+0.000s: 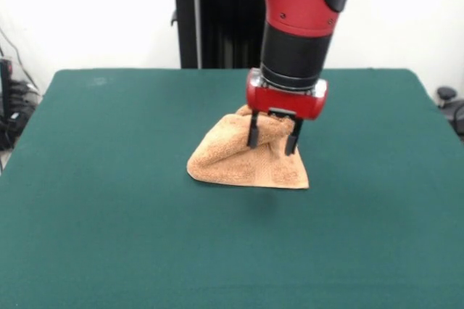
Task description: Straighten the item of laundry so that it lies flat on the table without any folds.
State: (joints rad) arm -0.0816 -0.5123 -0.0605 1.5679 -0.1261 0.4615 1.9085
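Robot arm over a rumpled towel on a green table.

The table (109,215) has a dark green top that fills most of the front view, bare around the cloth. The arm (297,11), red and black, comes down from above to a red wrist block just over the cloth. The towel (250,157), orange-tan terry, sits a little right of the table's middle; it is not flat: its near edge lies spread on the green top while its far part is bunched up into a raised hump. The claw (273,137) hangs at that hump, its two dark fingers (253,135) standing apart, one on each side of the raised fold; whether they touch or press the cloth cannot be told.
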